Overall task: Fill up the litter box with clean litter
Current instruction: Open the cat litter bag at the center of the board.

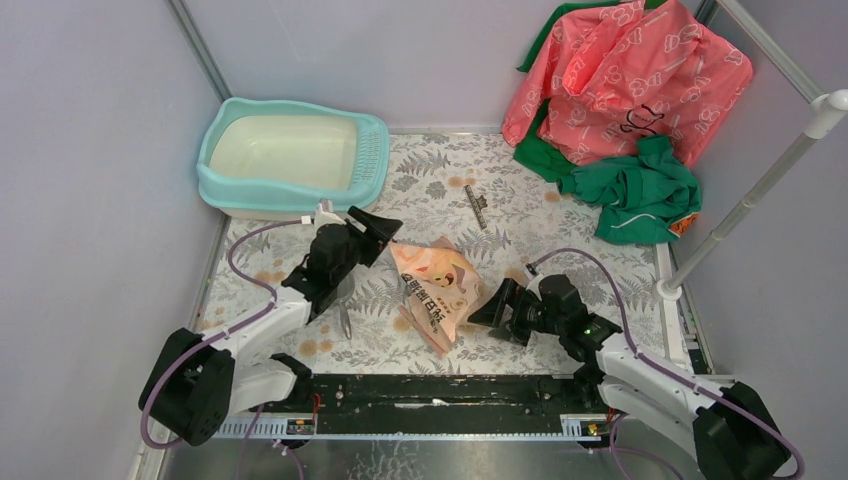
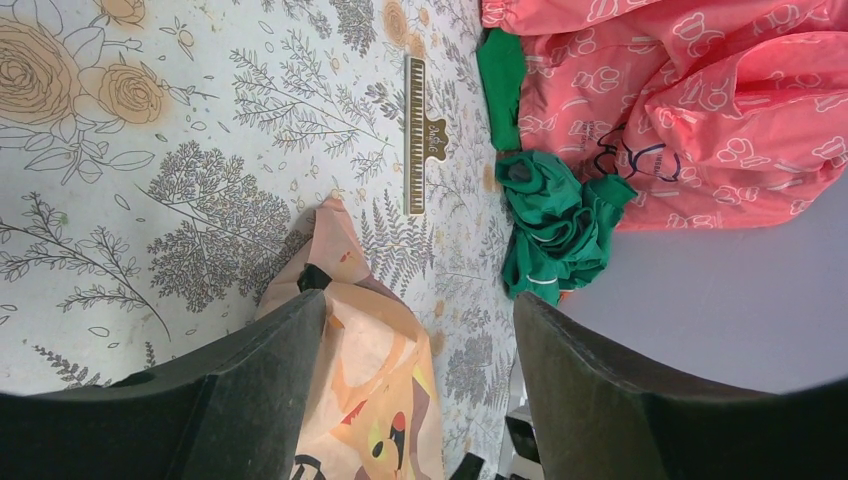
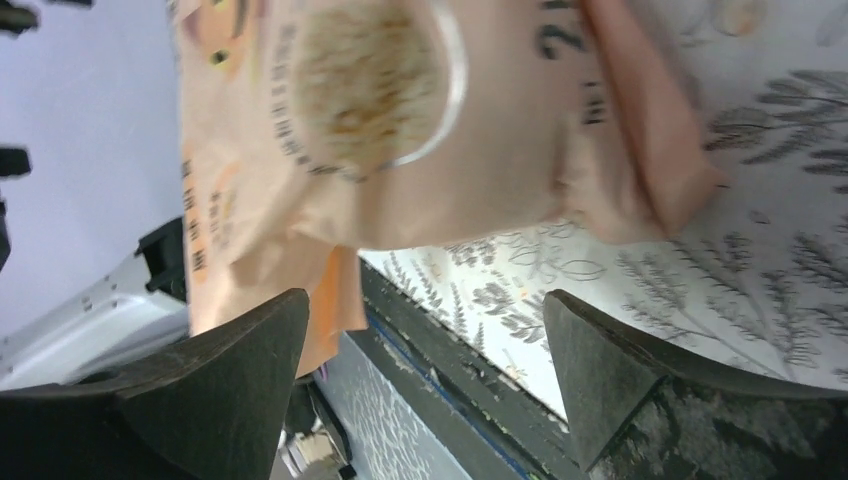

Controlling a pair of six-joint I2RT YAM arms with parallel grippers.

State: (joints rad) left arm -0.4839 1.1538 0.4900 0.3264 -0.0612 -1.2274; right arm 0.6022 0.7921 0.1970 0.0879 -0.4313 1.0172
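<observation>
Litter box point(image 1: 285, 150): turquoise with a cream pan, sitting at the far left of the table point(image 1: 590, 260). The pan is showing bare, with no granules in it. Clean litter: you are not seeing any loose, and it is most likely sitting inside the pink-orange printed bag point(image 1: 435, 290). That bag is lying flat at mid-table between your two arms, well apart from the box. Left gripper point(image 1: 378, 232): fingers spread, hovering at the bag's far corner. The corner is resting against one finger but is not being pinched. Right gripper point(image 1: 492, 308): fingers spread wide, facing the bag's near right edge and holding nothing. Sundries: a brown toothed clip point(image 1: 478, 208) is lying just beyond the bag, and a pink-and-green cloth point(image 1: 620, 70) is heaped at the far right. Step in hand, by judgement: you are setting up a two-handed hold on the bag, and pouring is not yet begun. The next move is calling for both grippers to close on opposite edges, lift together, carry the bag leftward over the pan and tip its mouth downward. Whether the bag is already open, the views are not telling.
</observation>
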